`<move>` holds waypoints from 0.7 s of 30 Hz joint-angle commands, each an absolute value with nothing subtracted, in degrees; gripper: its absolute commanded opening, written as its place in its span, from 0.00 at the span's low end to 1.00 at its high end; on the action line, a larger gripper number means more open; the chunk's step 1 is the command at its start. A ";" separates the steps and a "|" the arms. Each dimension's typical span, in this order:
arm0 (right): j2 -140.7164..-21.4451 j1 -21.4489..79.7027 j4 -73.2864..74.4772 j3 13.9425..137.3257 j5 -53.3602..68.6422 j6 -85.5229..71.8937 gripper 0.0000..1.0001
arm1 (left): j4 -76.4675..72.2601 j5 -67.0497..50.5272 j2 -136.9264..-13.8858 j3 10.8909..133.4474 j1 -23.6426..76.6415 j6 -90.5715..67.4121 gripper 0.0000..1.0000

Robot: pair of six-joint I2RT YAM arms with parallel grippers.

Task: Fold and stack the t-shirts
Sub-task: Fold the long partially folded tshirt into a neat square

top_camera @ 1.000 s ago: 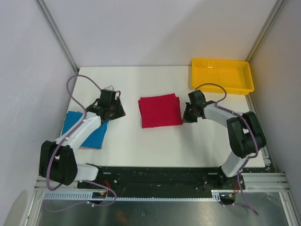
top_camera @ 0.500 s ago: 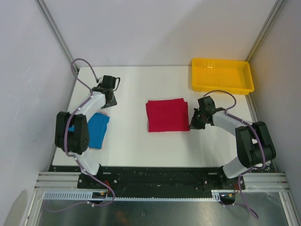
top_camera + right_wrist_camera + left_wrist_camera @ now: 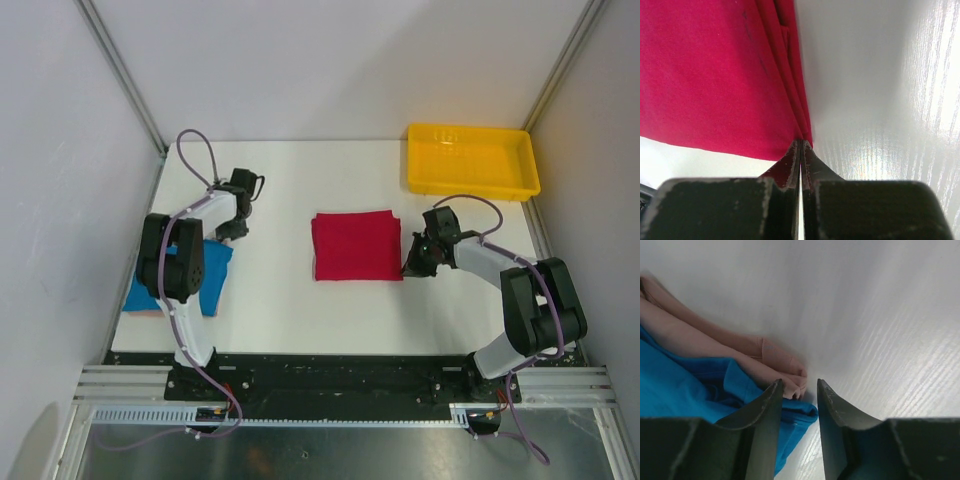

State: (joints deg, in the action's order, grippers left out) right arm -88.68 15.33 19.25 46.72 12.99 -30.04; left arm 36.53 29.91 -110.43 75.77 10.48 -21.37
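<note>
In the middle of the top view, flat on the white desk: the crimson t-shirt, folded into a tidy near-square. At its lower-right corner, the right end effector, on an arm stretched in from the lower right of the frame. Seen close in the right wrist view: clenched tight, jaws pressed together with no gap, tips at bottom centre meeting the very corner of the red cloth, seemingly nipping it. Filling the upper left of that view, layered red folds, edges converging on the tips; to the right, glossy desk.

At the left edge of the top view, a little below mid-height: the blue t-shirt, folded, partly hidden under the left arm. Well apart from the crimson one. At its upper-right corner, the left end effector, pointed down toward the cloth. In the left wrist view: released, jaws narrowly parted at bottom centre, astride the blue corner, with blue fabric showing in the gap. Above the blue in the left half of that view, a pinkish cloth, bunched in soft folds, its end just beside the left-hand tip.

In the upper right of the top view: a yellow tray, well apart from the blue shirt but close to the crimson one.
</note>
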 commanded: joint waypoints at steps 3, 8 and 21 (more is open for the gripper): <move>-86.69 14.87 18.33 45.88 14.13 -29.05 0.00 | 36.77 33.19 -112.55 78.65 10.55 -20.19 0.38; -86.47 14.74 18.18 45.35 14.15 -29.17 0.00 | 36.80 33.64 -114.16 79.62 10.67 -19.71 0.23; -84.55 13.39 18.70 43.02 12.76 -29.27 0.00 | 36.93 30.15 -110.90 79.96 15.69 -23.57 0.00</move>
